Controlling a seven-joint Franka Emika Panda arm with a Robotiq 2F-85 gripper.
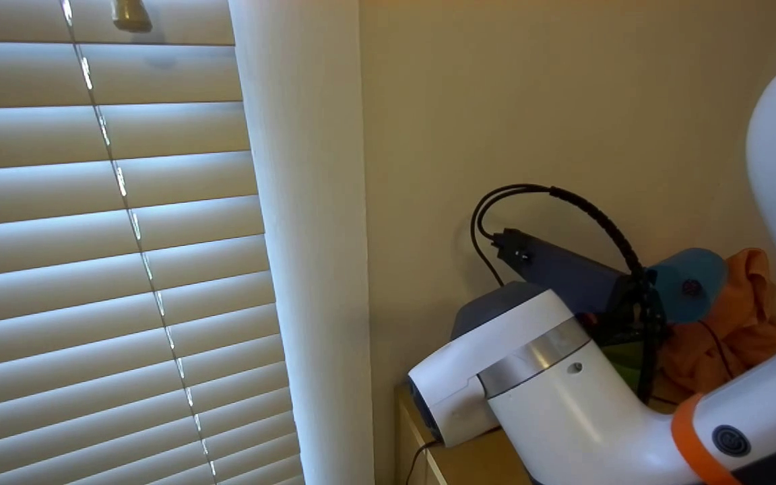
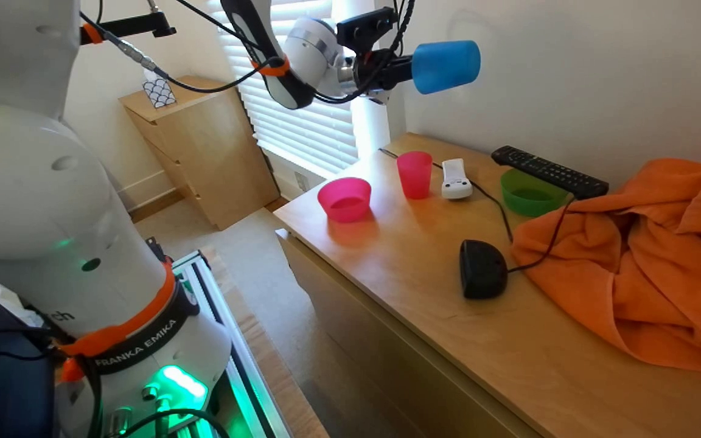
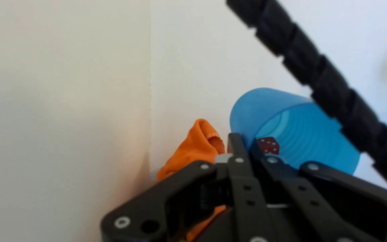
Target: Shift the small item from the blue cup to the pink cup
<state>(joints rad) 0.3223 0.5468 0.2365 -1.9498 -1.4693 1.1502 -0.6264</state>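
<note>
The light-blue cup (image 2: 446, 67) is held in the air, lying roughly on its side, high above the wooden top. It also shows in an exterior view (image 1: 706, 267) and in the wrist view (image 3: 328, 141), where its mouth faces the camera. A small dark-red die (image 3: 268, 145) lies inside it and also shows in an exterior view (image 1: 691, 287). My gripper (image 3: 247, 144) is shut on the cup's wall, one finger inside and one outside. The pink cup (image 2: 415, 175) stands upright on the wooden top, below and apart from the gripper.
A wider pink bowl (image 2: 345, 199) stands near the top's edge. A white device (image 2: 456, 179), a green bowl (image 2: 532, 198) with a black remote (image 2: 549, 172) across it, a black device (image 2: 483, 269) with a cable and an orange cloth (image 2: 648, 261) lie nearby. A wall stands behind.
</note>
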